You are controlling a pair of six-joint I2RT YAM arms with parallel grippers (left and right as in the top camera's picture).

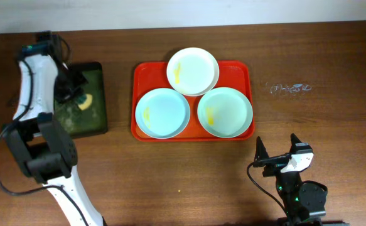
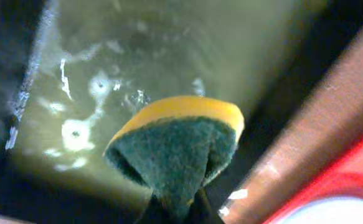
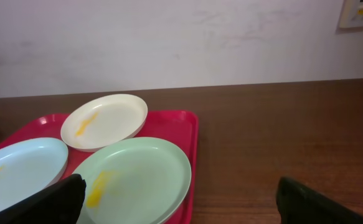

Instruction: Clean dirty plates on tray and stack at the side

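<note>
Three plates: the white plate, blue plate and green plate all lie on the red tray.
White plate: it sits at the far middle of the tray. Its far rim reaches over the tray's far edge and its near rim meets the other two. You can see a yellow smear on its left half.
Blue plate: it is at the near left of the tray, with a yellowish smear close to its left rim.
Green plate: it is at the near right, just beside the blue plate, with a yellow smear left of its centre.
Red tray: it lies mid tabletop, long side running left to right.
Left hand: it is over the dark tray, which sits left of the red tray. In your left wrist view it looks clamped on the sponge, but little of the hand shows there.
Sponge: it has a yellow layer on top and a green scouring face towards the wrist camera. It is pinched into a wedge above the dark tray's wet, murky floor.
Right hand: its fingers are spread apart and hold nothing. It is at the near right of the tabletop, facing the tray, with the green plate closest to it.
</note>
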